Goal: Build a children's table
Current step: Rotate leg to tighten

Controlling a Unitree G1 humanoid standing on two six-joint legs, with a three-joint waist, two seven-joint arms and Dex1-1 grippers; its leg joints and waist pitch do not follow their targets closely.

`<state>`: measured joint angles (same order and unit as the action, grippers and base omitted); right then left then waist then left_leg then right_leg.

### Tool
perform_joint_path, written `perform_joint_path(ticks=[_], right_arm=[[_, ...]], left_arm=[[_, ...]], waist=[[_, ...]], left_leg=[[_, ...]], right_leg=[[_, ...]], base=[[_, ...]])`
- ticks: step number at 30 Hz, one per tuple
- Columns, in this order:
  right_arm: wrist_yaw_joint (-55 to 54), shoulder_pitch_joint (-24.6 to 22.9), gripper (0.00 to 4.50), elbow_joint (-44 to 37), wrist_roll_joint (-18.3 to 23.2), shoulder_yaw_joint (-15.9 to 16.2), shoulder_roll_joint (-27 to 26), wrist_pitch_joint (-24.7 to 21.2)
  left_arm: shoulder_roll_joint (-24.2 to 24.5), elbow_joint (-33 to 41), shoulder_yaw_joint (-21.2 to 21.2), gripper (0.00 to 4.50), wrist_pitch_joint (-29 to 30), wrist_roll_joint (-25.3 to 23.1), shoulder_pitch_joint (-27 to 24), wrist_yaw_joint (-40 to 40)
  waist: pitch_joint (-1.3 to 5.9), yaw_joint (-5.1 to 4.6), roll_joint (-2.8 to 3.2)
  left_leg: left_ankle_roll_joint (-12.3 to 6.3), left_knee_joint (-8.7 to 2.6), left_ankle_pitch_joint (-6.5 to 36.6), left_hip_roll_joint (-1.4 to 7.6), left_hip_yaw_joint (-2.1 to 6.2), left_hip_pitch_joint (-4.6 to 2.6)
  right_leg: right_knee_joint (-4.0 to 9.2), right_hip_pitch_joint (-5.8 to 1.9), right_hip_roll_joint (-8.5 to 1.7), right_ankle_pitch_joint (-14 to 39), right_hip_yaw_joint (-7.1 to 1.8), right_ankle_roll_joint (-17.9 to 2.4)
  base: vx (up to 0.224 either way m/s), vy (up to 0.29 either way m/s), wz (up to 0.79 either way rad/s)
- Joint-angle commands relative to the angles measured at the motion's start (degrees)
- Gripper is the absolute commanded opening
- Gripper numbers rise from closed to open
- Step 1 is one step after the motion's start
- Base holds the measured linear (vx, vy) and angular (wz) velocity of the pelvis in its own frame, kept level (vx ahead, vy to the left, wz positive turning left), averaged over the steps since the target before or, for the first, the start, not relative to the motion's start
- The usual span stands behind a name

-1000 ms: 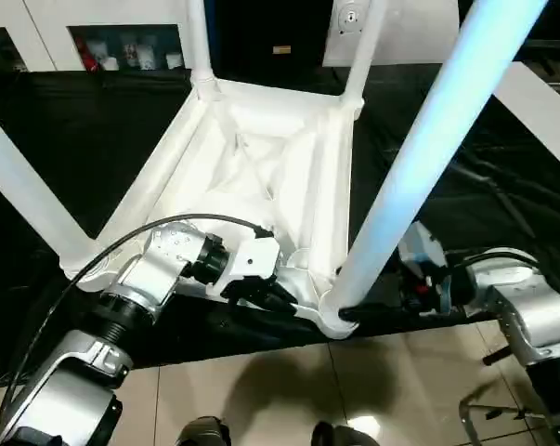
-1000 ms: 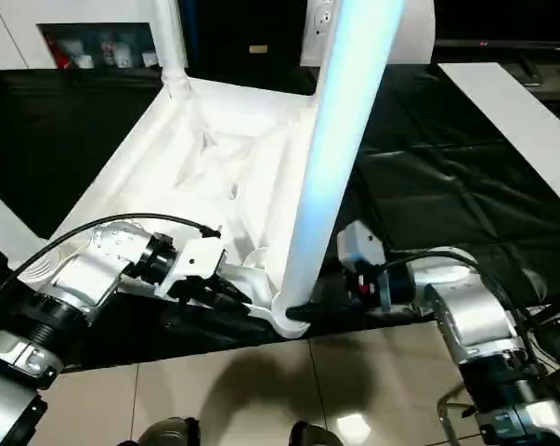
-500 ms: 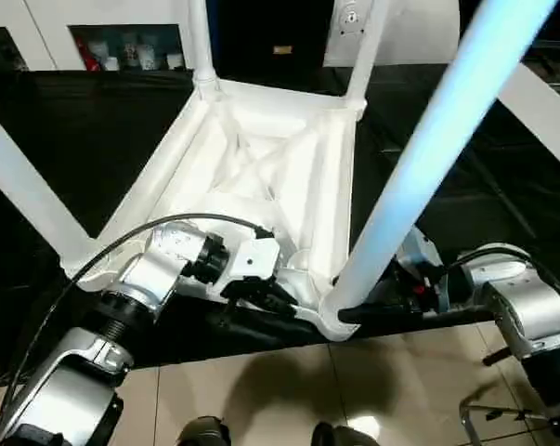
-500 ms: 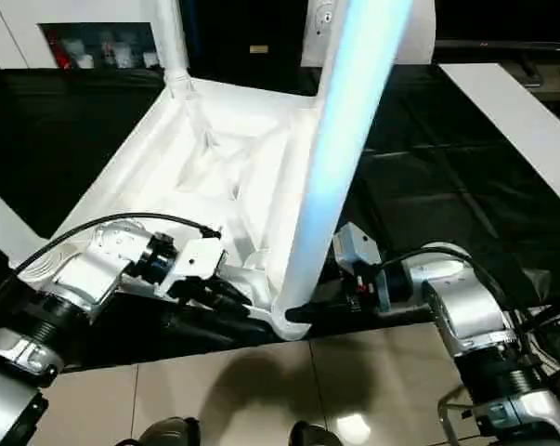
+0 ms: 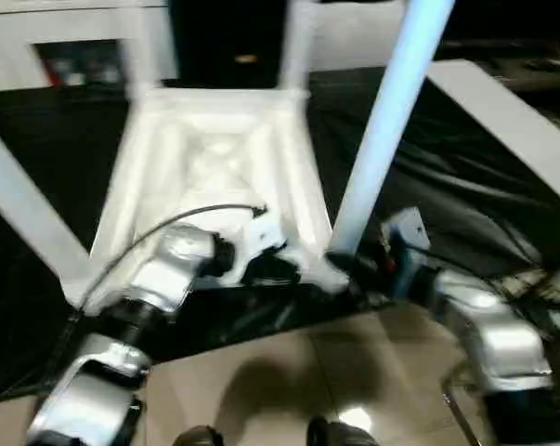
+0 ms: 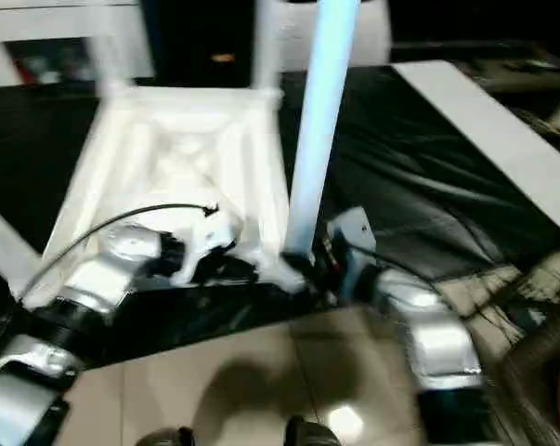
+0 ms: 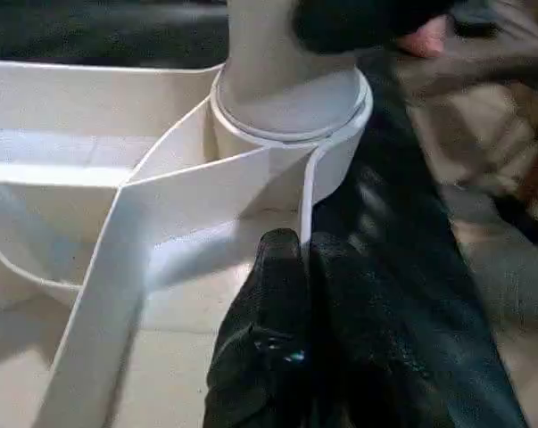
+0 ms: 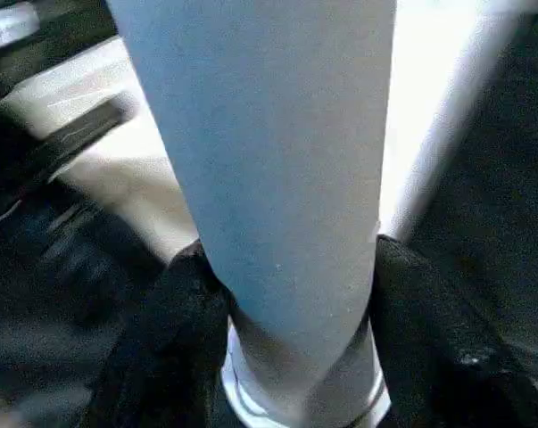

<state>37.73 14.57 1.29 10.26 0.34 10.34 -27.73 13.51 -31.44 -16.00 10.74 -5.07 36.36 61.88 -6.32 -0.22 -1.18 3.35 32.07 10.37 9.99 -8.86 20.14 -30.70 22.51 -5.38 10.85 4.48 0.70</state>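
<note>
Four legs [image 5: 386,121] stand up from the upturned tabletop [image 5: 210,177] on the black table [image 5: 465,195]; no writing legible. Left gripper [image 7: 291,259] pinches the near rim, right gripper [image 8: 291,294] clasps the near-right leg

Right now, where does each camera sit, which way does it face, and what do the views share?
Left eye: on the head, looking down at the upturned tabletop; both silver forearms show.
Right eye: same scene, slightly offset.
Left wrist: along the left hand, pinching the tabletop's rim by a corner socket.
Right wrist: along the right hand, its fingers flanking the near leg.
Shared: both wrist views show that leg's socketed base.
</note>
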Motion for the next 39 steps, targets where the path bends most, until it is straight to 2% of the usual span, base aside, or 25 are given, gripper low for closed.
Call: perform_joint_path(ticks=[1,2,3,4,5,6,7,8,9,10,11,12,13,14,16,19,20,22,26,27,29,32,34,37,39], right_arm=[[-7.0,2.1,1.95,2.2,0.8,6.9,-9.4,-5.0],[-11.1,3.2,1.95,3.9,0.0,5.8,-11.7,-4.8],[-13.3,3.9,1.95,4.8,-0.4,5.2,-12.9,-4.7],[-17.4,5.1,1.95,6.7,-1.9,4.1,-14.6,-4.5],[-21.3,6.1,1.95,8.3,-2.8,2.6,-16.4,-4.4],[-23.0,6.5,2.3,9.0,-2.8,1.7,-17.5,-4.2],[-23.0,6.5,2.51,9.0,-2.8,1.7,-17.5,-4.2],[-23.7,6.4,2.51,8.9,-2.5,1.1,-18.7,-2.9],[-23.7,6.4,2.68,8.9,-2.5,1.0,-18.8,-2.8],[-23.7,5.9,2.76,8.3,-2.7,0.9,-19.5,-1.8],[-23.7,5.6,2.85,8.0,-2.8,0.8,-19.7,-1.5],[-23.6,5.5,2.94,7.9,-2.8,0.8,-19.6,-1.4],[-23.2,5.0,2.94,7.4,-2.7,0.7,-19.4,-0.7],[-22.1,4.1,3.18,6.0,-2.7,0.9,-18.3,0.3],[-21.5,3.3,3.25,5.0,-3.1,1.0,-17.2,1.1],[-19.1,0.2,3.4,1.8,-3.0,0.5,-13.7,2.6],[-17.5,-1.5,3.63,0.1,-3.1,0.4,-11.7,3.7],[-16.5,-2.6,3.81,-0.9,-3.2,0.4,-10.5,4.4],[-11.6,-9.5,4.14,-7.7,-2.5,-0.7,-4.9,5.9],[-11.6,-9.5,4.14,-7.7,-2.5,-0.7,-4.9,5.9],[-9.6,-11.5,4.2,-9.6,-2.4,0.3,-2.8,7.3],[-5.5,-14.5,4.35,-14.0,1.8,0.9,-1.4,5.8],[-3.7,-15.8,4.35,-16.6,3.7,1.1,-0.8,5.0],[-1.7,-17.2,4.5,-20.4,6.8,0.8,-0.1,3.3],[0.3,-17.7,4.5,-23.6,10.6,0.4,0.5,2.2]], left_arm=[[-8.8,1.3,-1.0,0.0,3.3,1.0,0.8,-10.4],[-10.1,1.4,0.1,0.0,4.4,0.9,1.1,-13.3],[-10.8,1.5,0.6,0.0,5.0,0.8,1.2,-14.8],[-11.6,1.7,1.3,0.0,5.2,0.4,1.3,-17.0],[-12.1,2.0,1.7,0.0,5.2,-0.1,1.1,-18.5],[-12.2,2.2,1.6,0.0,5.1,-0.2,1.0,-18.6],[-12.2,2.2,1.6,0.0,5.1,-0.2,1.0,-18.6],[-11.8,2.7,0.9,0.0,4.2,-0.9,0.5,-18.1],[-11.7,2.7,0.8,0.0,4.1,-1.0,0.4,-18.0],[-10.9,3.3,0.1,0.0,3.2,-1.3,-0.3,-16.6],[-10.5,3.6,-0.2,0.0,2.8,-1.4,-0.7,-15.9],[-10.3,3.6,-0.2,0.0,2.6,-1.4,-0.8,-15.6],[-9.5,3.8,-0.7,0.0,1.4,-1.3,-1.2,-14.0],[-7.9,4.0,-1.6,0.0,-0.7,-1.4,-1.8,-11.6],[-6.8,4.1,-1.9,0.0,-1.8,-1.2,-2.2,-9.9],[-3.2,3.1,-3.1,0.0,-6.5,-1.8,-2.5,-5.5],[-1.5,2.1,-3.5,0.0,-8.8,-2.3,-2.3,-3.9],[-0.7,1.5,-3.6,0.0,-10.0,-2.4,-2.1,-3.0],[2.4,-2.9,-2.3,0.0,-16.4,-1.2,0.2,1.6],[2.4,-2.9,-2.3,0.0,-16.4,-1.2,0.2,1.6],[3.3,-5.0,-2.5,0.0,-18.9,-1.5,1.2,1.9],[3.7,-7.5,-1.5,0.0,-20.8,-1.5,2.3,0.2],[3.3,-7.1,-0.1,0.0,-19.3,0.1,2.1,0.1],[2.5,-4.7,2.2,0.54,-16.6,3.6,0.7,0.9],[2.1,-2.9,4.2,0.57,-15.3,6.9,-0.7,1.4]], waist=[[1.16,-1.1,0.58],[0.26,-0.79,1.77],[0.47,1.18,2.12],[0.88,1.83,0.67],[0.87,0.81,-2.6],[-0.36,0.34,-2.84],[0.68,0.33,-2.07],[2.19,1.71,-0.63],[2.35,1.73,-0.51],[3.34,0.79,-0.11],[2.4,0.59,-0.02],[2.04,0.39,-0.4],[1.89,0.26,-0.63],[2.4,0.52,-0.86],[2.92,0.57,-0.9],[3.11,0.96,-0.67],[3.56,1.18,-0.61],[3.88,1.59,-0.38],[4.31,2.5,-0.63],[4.16,2.66,-0.58],[3.81,2.68,-0.72],[3.58,2.76,-0.53],[3.77,2.9,-0.53],[3.83,2.79,-0.79],[4.06,2.8,-0.71]], left_leg=[[3.04,-6.43,39.7,3.24,3.25,-0.34],[3.51,-12.11,51.0,5.65,3.8,3.5],[2.86,-12.83,52.6,5.69,3.08,5.09],[1.27,-12.28,48.0,4.45,0.16,1.81],[2.14,0.75,28.6,-0.43,0.91,-5.54],[0.61,6.47,16.2,-2.64,0.74,-6.2],[-0.59,5.9,6.9,-3.06,3.24,-2.38],[1.61,-2.66,2.5,0.54,4.11,2.86],[0.59,-2.99,1.7,0.91,3.5,0.52],[-1.52,-2.94,1.4,1.7,2.6,-1.92],[-2.99,-3.99,7.4,2.01,1.94,-1.08],[-3.12,-4.35,12.5,2.1,1.92,-0.75],[-2.63,-4.52,17.4,2.04,1.95,-0.75],[-1.79,-4.54,20.7,1.83,2.16,-0.66],[-2.32,-4.73,15.9,2.08,1.87,-0.02],[-3.36,-4.24,11.5,2.37,1.0,-0.29],[-4.06,-3.75,8.0,2.31,0.44,-0.23],[-5.05,-3.33,3.8,2.48,0.1,-0.07],[-7.72,-2.57,-2.5,2.29,-0.24,0.13],[-7.79,-2.61,-1.4,2.33,-0.34,-0.01],[-6.15,-3.07,4.5,2.49,-0.22,0.2],[-3.5,-3.57,10.7,2.86,-0.09,-0.09],[-2.78,-3.52,10.6,2.98,-0.03,-0.09],[-2.68,-3.49,9.4,2.94,-0.03,0.25],[-3.46,-3.15,7.3,2.84,-0.1,0.37]], right_leg=[[5.03,-1.98,-2.6,37.6,0.69,-2.8],[-4.29,-6.36,-1.12,20.4,1.08,-4.3],[-8.28,-7.38,-0.81,11.9,0.14,-4.0],[-7.78,-4.07,-0.34,13.3,-2.55,-3.3],[6.51,3.83,-5.88,53.7,-3.52,-1.1],[10.78,6.43,-7.27,67.8,-3.47,-0.1],[8.68,1.69,-8.65,66.1,-5.52,-1.5],[1.99,-5.24,-5.57,37.2,-3.52,-4.0],[1.25,-2.38,-3.04,24.1,-3.15,-5.4],[-0.42,-1.52,-2.35,4.1,-3.46,-10.8],[0.63,-1.9,-2.29,4.1,-3.93,-13.6],[1.21,-1.92,-2.45,10.3,-4.0,-13.6],[1.72,-1.82,-2.56,17.9,-3.94,-12.9],[2.92,-1.67,-3.41,30.0,-4.15,-9.2],[2.63,-1.84,-3.37,24.9,-4.57,-8.8],[1.87,-1.57,-3.0,15.1,-4.7,-11.2],[1.11,-1.95,-2.86,8.5,-4.68,-13.5],[0.13,-2.31,-2.72,1.6,-4.6,-15.6],[-1.16,-2.62,-2.38,-9.1,-4.37,-17.6],[-0.83,-2.47,-2.37,-7.6,-4.3,-17.5],[0.07,-2.61,-2.7,1.8,-4.22,-16.2],[1.03,-2.2,-2.88,12.2,-4.3,-13.7],[1.05,-2.27,-2.91,12.8,-4.35,-13.1],[0.81,-2.36,-2.84,11.4,-4.3,-13.3],[0.31,-2.45,-2.82,7.4,-4.34,-14.6]], base=[[-0.065,0.078,-0.16],[-0.119,0.059,-0.12],[-0.119,0.059,-0.12],[-0.089,0.004,0.09],[0.032,-0.095,0.15],[0.032,-0.095,0.15],[0.049,-0.052,-0.33],[0.102,0.06,-0.38],[0.102,0.06,-0.38],[0.104,0.001,0.16],[0.019,-0.049,0.27],[0.019,-0.049,0.27],[0.0,0.0,0.0],[0.0,0.0,0.0],[0.0,0.0,0.0],[0.019,-0.014,0.03],[0.068,-0.039,0.09],[0.066,-0.038,0.06],[0.0,0.0,0.0],[0.0,0.0,0.0],[0.0,0.0,0.0],[0.0,0.0,0.0],[0.0,0.0,0.0],[0.0,0.0,0.0],[0.0,0.0,0.0]])
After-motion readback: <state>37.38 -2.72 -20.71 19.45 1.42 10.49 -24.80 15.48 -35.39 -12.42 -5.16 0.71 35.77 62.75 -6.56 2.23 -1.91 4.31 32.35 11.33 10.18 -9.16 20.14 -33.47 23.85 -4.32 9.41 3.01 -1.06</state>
